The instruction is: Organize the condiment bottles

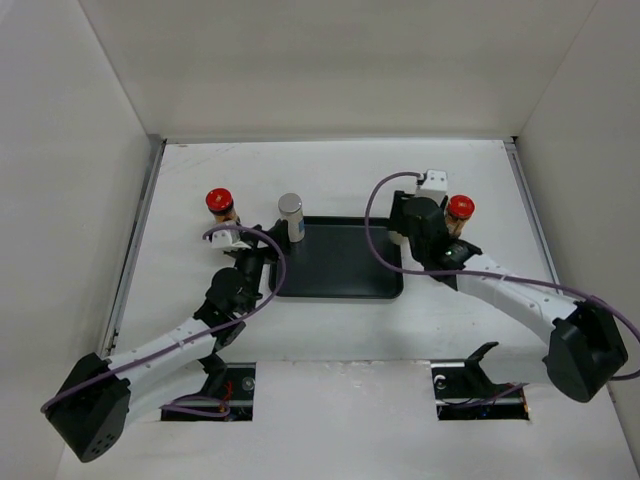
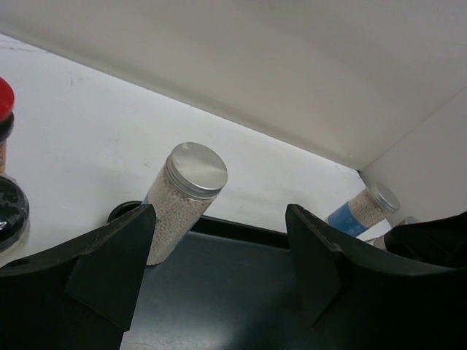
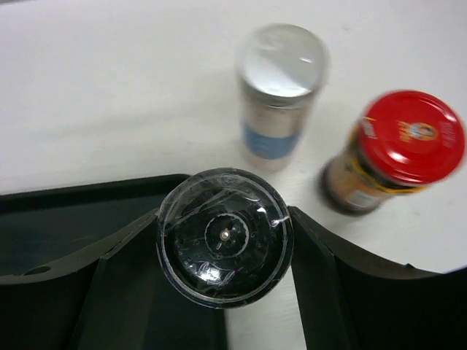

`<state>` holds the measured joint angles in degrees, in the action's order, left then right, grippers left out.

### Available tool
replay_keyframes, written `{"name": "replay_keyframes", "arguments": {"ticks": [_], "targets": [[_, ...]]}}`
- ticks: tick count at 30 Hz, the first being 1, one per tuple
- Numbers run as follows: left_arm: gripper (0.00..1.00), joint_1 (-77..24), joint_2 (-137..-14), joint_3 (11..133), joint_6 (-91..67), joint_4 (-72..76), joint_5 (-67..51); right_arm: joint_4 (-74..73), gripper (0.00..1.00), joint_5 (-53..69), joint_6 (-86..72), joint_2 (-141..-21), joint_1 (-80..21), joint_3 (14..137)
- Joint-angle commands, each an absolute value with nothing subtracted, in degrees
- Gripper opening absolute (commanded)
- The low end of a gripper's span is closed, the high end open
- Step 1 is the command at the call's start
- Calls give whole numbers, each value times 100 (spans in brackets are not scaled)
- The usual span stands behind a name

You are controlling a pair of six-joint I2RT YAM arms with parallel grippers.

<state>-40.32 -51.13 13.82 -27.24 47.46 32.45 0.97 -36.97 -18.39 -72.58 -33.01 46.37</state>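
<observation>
My right gripper (image 3: 225,248) is shut on a glass grinder (image 3: 225,246) with a clear round top, at the right edge of the black tray (image 3: 66,219). Just beyond it on the table stand a silver-capped shaker with a blue band (image 3: 279,102) and a red-capped jar (image 3: 398,149). My left gripper (image 2: 219,240) is open and empty over the tray's left part (image 2: 219,292). A silver-capped shaker (image 2: 182,200) stands at the tray's far left corner, also in the top view (image 1: 290,215). Red-capped jars stand left (image 1: 219,203) and right (image 1: 459,210) of the tray (image 1: 335,275).
In the left wrist view a dark round lid (image 2: 11,208) and a red cap (image 2: 4,109) sit at the left edge, outside the tray. White walls enclose the table on three sides. The right gripper (image 1: 410,228) hides the grinder in the top view.
</observation>
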Motion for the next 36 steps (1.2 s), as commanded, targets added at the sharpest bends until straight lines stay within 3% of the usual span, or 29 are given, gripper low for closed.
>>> {"name": "replay_keyframes", "arguments": {"ticks": [1, 15, 32, 34, 36], "targets": [[71, -3907, -4896, 1275, -2760, 4887, 3270, 931, 53, -3596, -1784, -7206, -3931, 5273], [72, -3660, -4728, 1142, -2804, 4852, 3287, 1907, 52, -2698, -1854, -9553, -4697, 6837], [72, -3590, -5203, 1195, -2900, 4939, 3252, 2056, 55, -2680, -1837, -10494, -4812, 7225], [72, -3616, -5159, 1195, -2909, 4931, 3252, 2118, 58, -2689, -1828, -10538, -4812, 7216], [72, -3608, -5176, 1187, -2909, 4948, 3252, 2136, 70, -2689, -1819, -10503, -4812, 7190]]}}
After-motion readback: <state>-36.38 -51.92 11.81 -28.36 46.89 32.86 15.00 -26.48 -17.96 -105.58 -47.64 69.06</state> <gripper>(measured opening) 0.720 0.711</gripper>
